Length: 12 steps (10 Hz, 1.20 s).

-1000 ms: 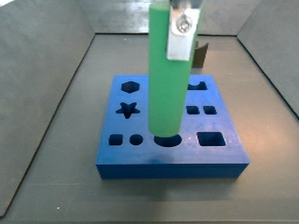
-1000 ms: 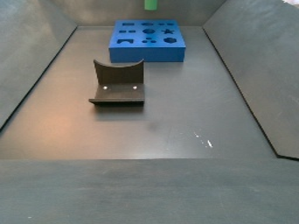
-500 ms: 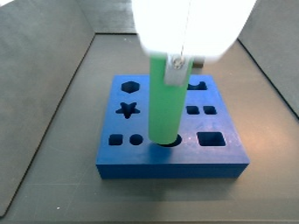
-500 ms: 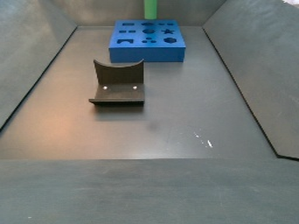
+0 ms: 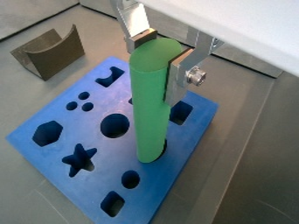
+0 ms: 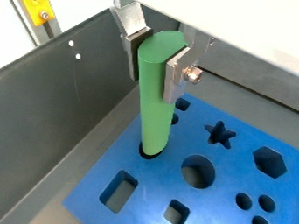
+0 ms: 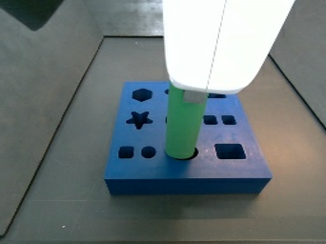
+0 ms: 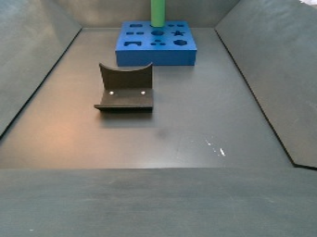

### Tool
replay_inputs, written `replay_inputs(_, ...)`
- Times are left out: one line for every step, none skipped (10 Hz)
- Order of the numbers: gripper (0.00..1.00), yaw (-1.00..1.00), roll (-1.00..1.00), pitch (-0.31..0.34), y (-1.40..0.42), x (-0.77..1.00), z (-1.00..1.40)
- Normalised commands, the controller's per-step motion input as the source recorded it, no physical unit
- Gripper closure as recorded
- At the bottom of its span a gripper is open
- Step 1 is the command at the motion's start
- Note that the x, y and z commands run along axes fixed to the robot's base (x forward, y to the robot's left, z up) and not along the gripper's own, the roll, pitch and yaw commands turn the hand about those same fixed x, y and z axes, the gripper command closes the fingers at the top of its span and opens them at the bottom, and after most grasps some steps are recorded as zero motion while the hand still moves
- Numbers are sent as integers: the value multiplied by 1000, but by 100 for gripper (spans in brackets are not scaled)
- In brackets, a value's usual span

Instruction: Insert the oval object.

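The rod (image 5: 149,101) stands upright, its long axis straight down from my end effector (image 5: 160,54); I hold it by its upper end, clamped between my two fingers (image 6: 132,54), and its lower end is at the mouth of the oval hole in the block (image 5: 70,131); in a wrist view (image 6: 156,96) the foot of the rod meets the block's top face near its edge. So the relation that matters is plumb: rod directly beneath me, hole directly beneath the rod, all three on one vertical line; I judge the coming move to be a straight push down with no tilt, and any lean would likely bind the rod against the hole's wall.

In a side view the rod (image 7: 188,124) rises from the front row of the block (image 7: 186,176), with a round hole at its 9 o'clock and a rectangular hole at its 3 o'clock; my body fills the top of that picture. In the far side view the rod (image 8: 158,11) shows only as a green stub above the block (image 8: 158,44) at the 12 o'clock end of the worktop (image 8: 161,139); the fixture (image 8: 125,87) stands well apart, nearer the camera.

Against the second before: I have come lower; less green shows between my body and the block in the side view, so the rod has come down to the mouth of its hole; the block and fixture have not shifted.
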Motion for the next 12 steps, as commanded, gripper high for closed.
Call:
replay_inputs(100, 0, 0, 0, 57, 126, -297)
replay_inputs(100, 0, 0, -40, 0, 51, -314)
replay_inputs(100, 0, -107, -74, -6, 0, -277)
replay_inputs(100, 29, -204, -81, -69, 3, -223)
replay_inputs(100, 40, -230, -64, -74, 34, -194)
replay_inputs(100, 34, -237, -57, -69, 57, -200)
replay_inputs(100, 0, -189, -93, -9, 77, -249)
replay_inputs(100, 0, -133, -97, 0, 91, -306)
replay_inputs(100, 0, -83, -91, 0, 0, -271)
replay_inputs(100, 0, -34, -76, 0, 0, -257)
replay_inputs(100, 0, 0, -79, 0, 0, -303)
replay_inputs(100, 0, 0, -77, 0, 0, -329)
